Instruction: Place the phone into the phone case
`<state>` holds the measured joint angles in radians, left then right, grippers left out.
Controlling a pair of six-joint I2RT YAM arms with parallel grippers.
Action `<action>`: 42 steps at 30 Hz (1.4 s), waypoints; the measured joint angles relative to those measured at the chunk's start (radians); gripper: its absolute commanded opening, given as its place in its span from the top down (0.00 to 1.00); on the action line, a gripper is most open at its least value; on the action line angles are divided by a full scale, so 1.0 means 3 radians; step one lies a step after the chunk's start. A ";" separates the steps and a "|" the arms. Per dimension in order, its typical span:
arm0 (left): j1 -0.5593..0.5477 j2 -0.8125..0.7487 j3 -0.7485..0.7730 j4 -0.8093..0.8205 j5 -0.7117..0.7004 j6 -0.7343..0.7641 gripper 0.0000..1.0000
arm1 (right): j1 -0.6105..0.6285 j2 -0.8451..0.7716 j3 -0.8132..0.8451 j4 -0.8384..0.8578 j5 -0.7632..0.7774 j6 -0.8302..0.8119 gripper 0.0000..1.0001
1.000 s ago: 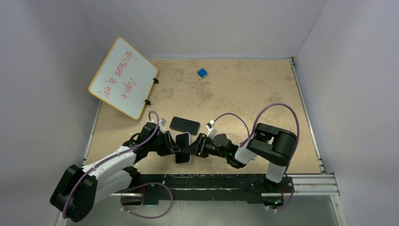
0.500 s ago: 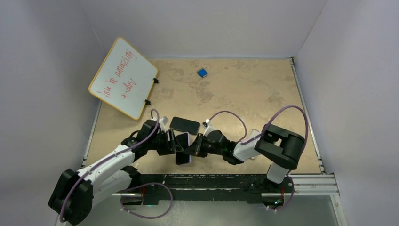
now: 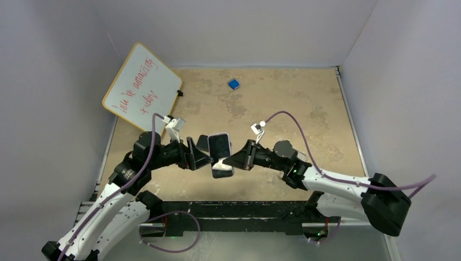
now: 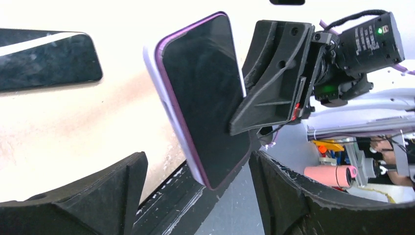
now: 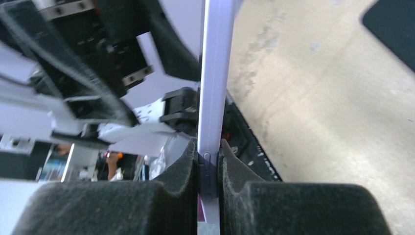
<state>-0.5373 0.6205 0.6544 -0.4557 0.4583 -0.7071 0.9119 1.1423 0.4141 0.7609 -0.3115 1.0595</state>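
My right gripper (image 3: pixel 235 161) is shut on one long edge of the lavender phone case (image 3: pixel 220 155) and holds it tilted above the table. A dark phone screen with a purple rim (image 4: pixel 203 98) fills the left wrist view. In the right wrist view the case (image 5: pixel 215 73) stands edge-on between the gripper (image 5: pixel 209 161) pads. My left gripper (image 3: pixel 197 155) is open, its jaws wide on either side of the case's lower corner without touching it (image 4: pixel 195 196). The black phone (image 4: pixel 44 58) lies flat on the table behind, partly hidden by the case (image 3: pixel 202 142).
A whiteboard (image 3: pixel 142 89) with red writing leans at the back left. A small blue object (image 3: pixel 234 84) lies near the back wall. The table's front rail (image 3: pixel 244 207) runs just below the grippers.
My left gripper has opened and let go of the case. The right gripper has closed on it and now holds it alone, higher and further back. Both arms have stretched out.
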 measured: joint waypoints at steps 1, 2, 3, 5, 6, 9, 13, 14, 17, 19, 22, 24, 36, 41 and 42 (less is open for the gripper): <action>0.0000 -0.0029 0.0000 0.0010 0.0036 0.0010 0.20 | -0.0003 -0.0083 -0.0008 0.0003 -0.0064 -0.0022 1.00; 0.0000 -0.0066 0.0000 0.0028 0.0089 0.0011 0.20 | -0.0005 -0.0174 -0.0017 0.0000 -0.0145 -0.0042 1.00; 0.0000 -0.0094 -0.0008 0.0085 0.0161 0.0006 0.20 | -0.0005 -0.0249 -0.0019 0.0000 -0.0228 -0.0057 1.00; 0.0000 -0.0142 -0.0086 0.0323 0.0340 -0.0055 0.20 | -0.0005 -0.0331 -0.0019 0.0027 -0.0378 -0.0070 1.00; 0.0000 -0.0167 -0.0145 0.0446 0.0415 -0.0112 0.21 | -0.0005 -0.0343 -0.0019 0.0042 -0.0441 -0.0067 1.00; 0.0000 -0.0266 -0.0365 0.0811 0.0612 -0.0292 0.24 | -0.0004 -0.0341 -0.0051 0.0187 -0.0635 -0.0019 1.00; 0.0000 -0.0305 -0.0439 0.1067 0.0730 -0.0434 0.40 | -0.0005 -0.0324 -0.0103 0.0375 -0.0791 0.0058 1.00; 0.0000 -0.0306 -0.0440 0.1120 0.0740 -0.0468 0.47 | -0.0005 -0.0305 -0.0106 0.0426 -0.0821 0.0076 1.00; 0.0000 -0.0322 -0.0493 0.1343 0.0762 -0.0575 0.72 | -0.0005 -0.0245 -0.0114 0.0584 -0.0894 0.0137 1.00; 0.0004 -0.0334 -0.0561 0.1436 0.0749 -0.0646 0.83 | -0.0005 -0.0240 -0.0137 0.0685 -0.0942 0.0170 1.00; -0.0001 -0.0355 -0.0628 0.1544 0.0749 -0.0825 0.94 | -0.0005 -0.0254 -0.0183 0.0702 -0.0940 0.0154 0.99; -0.0005 -0.0350 -0.0647 0.1564 0.0746 -0.0931 1.00 | -0.0005 -0.0294 -0.0196 0.0685 -0.0926 0.0125 0.95; 0.0000 -0.0233 -0.0523 0.1067 0.0516 -0.0671 0.44 | -0.0032 -0.0469 -0.0148 0.0017 -0.0769 -0.0061 1.00; 0.0000 -0.0169 -0.0474 0.0970 0.0525 -0.0487 0.42 | -0.0048 -0.0432 -0.0108 -0.0066 -0.0802 -0.0107 1.00; 0.0000 -0.0168 -0.0488 0.0992 0.0535 -0.0490 0.41 | -0.0048 -0.0425 -0.0099 -0.0062 -0.0788 -0.0094 1.00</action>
<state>-0.5373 0.5701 0.5079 -0.1581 0.6189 -0.8539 0.8974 1.0149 0.3843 0.7422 -0.5480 1.0313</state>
